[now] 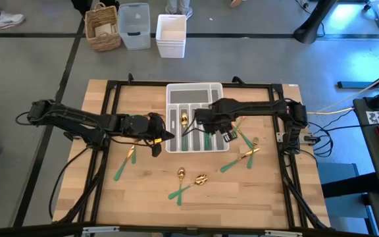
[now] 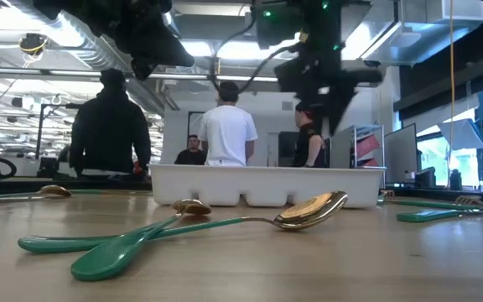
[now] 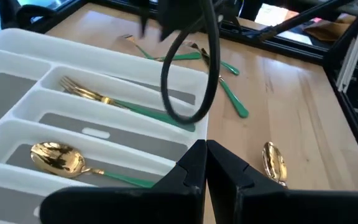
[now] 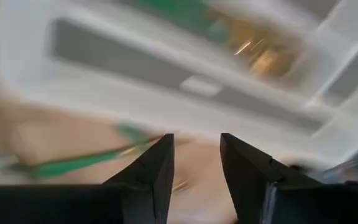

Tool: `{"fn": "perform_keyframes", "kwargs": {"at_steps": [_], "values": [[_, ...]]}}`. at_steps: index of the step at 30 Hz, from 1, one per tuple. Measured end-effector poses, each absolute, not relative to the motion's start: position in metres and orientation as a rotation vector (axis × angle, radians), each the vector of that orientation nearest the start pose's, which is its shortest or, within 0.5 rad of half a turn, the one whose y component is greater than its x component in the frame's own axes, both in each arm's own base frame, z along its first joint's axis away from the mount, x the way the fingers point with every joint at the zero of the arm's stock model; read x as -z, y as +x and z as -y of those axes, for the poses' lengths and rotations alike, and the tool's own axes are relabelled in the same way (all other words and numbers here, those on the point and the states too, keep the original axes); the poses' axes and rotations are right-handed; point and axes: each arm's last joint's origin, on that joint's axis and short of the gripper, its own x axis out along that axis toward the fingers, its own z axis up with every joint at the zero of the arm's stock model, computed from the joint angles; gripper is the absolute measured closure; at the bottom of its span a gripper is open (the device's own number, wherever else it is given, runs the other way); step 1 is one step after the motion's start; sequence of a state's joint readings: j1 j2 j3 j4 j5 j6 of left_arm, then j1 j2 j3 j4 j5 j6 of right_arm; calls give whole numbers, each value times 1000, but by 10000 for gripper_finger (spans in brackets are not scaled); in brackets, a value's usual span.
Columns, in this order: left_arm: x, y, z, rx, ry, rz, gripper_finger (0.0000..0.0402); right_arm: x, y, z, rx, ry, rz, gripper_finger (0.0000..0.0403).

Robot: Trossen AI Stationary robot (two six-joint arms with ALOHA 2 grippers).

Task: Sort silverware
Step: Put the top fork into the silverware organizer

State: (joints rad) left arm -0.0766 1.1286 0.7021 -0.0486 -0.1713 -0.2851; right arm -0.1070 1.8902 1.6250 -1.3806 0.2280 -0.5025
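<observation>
White plastic makes the slotted tray (image 1: 193,92) at the far middle of the wooden table (image 1: 150,197). Inside it lie one gold spoon (image 3: 58,158) and one fork (image 3: 82,92), each in its own slot. The other silverware is loose on the wood: two crossed spoons (image 1: 188,180) in front of the tray, two pieces (image 1: 125,164) at the left, several forks (image 1: 245,150) at the right. The left gripper (image 3: 205,152), fingers together and holding nothing, hangs at the tray's left front corner. The right gripper (image 4: 194,163), fingers apart, is above the tray's front right part. Its black cable (image 3: 188,68) hides part of the tray in the left wrist view. People (image 2: 227,126) stand behind the table. I can read no writing.
</observation>
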Motion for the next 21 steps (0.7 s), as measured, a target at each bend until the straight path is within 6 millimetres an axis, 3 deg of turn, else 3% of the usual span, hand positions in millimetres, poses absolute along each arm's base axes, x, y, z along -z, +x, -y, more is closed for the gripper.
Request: {"fn": "perform_keyframes", "kwargs": {"at_steps": [5,14,21], "values": [[-246,243,22,-121,-298,-480,398,-261,327,38,-193,-271,-1732,270],[-217,263,62,-32,-604,-568,398,-283,299,31,-189,-120,-1635,270],[-204,269,84,8,-656,-602,398,-280,286,19,-433,159,-1471,270]]}}
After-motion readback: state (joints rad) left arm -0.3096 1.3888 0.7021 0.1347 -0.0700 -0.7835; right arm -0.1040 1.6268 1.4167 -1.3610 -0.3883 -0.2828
